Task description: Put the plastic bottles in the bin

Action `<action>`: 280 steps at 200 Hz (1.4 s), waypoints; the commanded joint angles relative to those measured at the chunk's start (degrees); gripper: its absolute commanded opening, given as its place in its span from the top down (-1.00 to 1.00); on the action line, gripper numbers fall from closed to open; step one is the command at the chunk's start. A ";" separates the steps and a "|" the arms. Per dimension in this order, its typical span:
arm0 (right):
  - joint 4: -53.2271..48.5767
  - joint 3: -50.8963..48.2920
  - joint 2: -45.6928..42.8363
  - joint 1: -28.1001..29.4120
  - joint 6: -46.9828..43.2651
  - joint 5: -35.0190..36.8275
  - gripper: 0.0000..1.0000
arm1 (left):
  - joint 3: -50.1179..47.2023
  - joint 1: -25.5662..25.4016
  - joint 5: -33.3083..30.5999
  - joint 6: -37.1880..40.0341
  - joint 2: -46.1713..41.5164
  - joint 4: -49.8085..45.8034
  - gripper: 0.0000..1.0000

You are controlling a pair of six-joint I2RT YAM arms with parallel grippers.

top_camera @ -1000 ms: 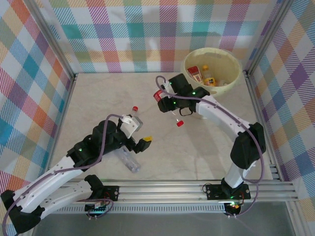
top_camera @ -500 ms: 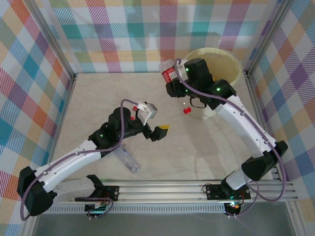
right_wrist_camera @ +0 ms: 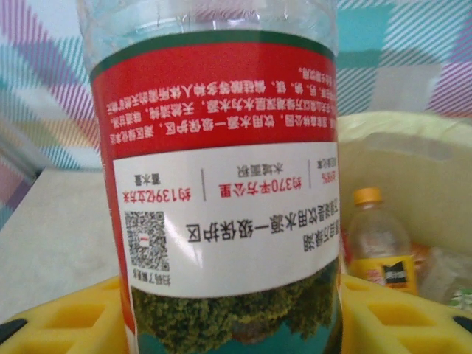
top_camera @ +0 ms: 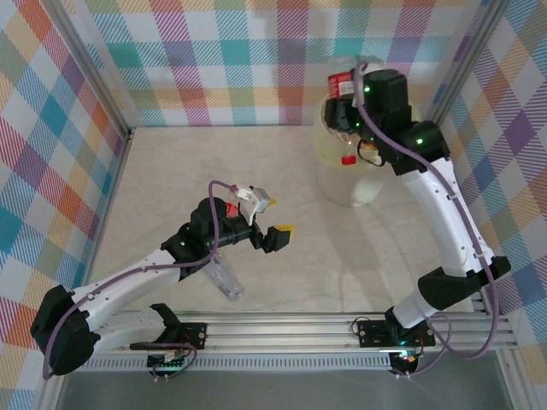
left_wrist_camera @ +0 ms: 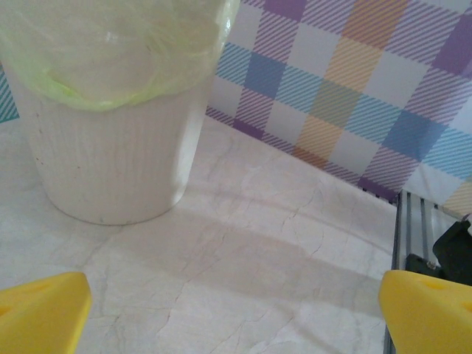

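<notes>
My right gripper is clamped on a red-labelled bottle, a yellow pad on each side of its lower body. Its cap and base are cut off in the wrist view. From above, I hold it over the far rim of the bin at the table's far right, and my arm hides much of that rim. Inside the bin is an orange-capped bottle, with blurred shapes beside it. My left gripper gapes wide and empty, facing the bin. A clear bottle lies near-left, partly under that arm.
</notes>
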 commanded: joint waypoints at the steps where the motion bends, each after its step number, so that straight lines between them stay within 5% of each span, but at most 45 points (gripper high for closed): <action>1: 0.37 2.70 1.64 -3.15 3.12 0.58 -0.12 | -1.78 0.33 -0.87 -2.46 -1.37 6.82 -1.00; 34: 0.77 5.52 5.08 -7.30 4.08 -0.03 -0.10 | -4.91 0.31 -6.02 -4.11 -3.82 10.85 -1.00; 91: -2.17 12.87 16.22 -12.98 5.72 -3.98 -0.03 | -4.55 0.36 -5.19 -3.91 -4.12 10.14 -1.00; 153: 1.14 3.52 17.98 -14.52 6.76 -6.75 -0.07 | -3.01 0.35 -5.66 -2.37 -4.13 6.78 -1.00; 280: 3.96 -5.46 9.35 -16.13 3.91 -11.93 -0.99 | -0.73 0.32 -3.70 -1.60 -1.55 3.60 -1.00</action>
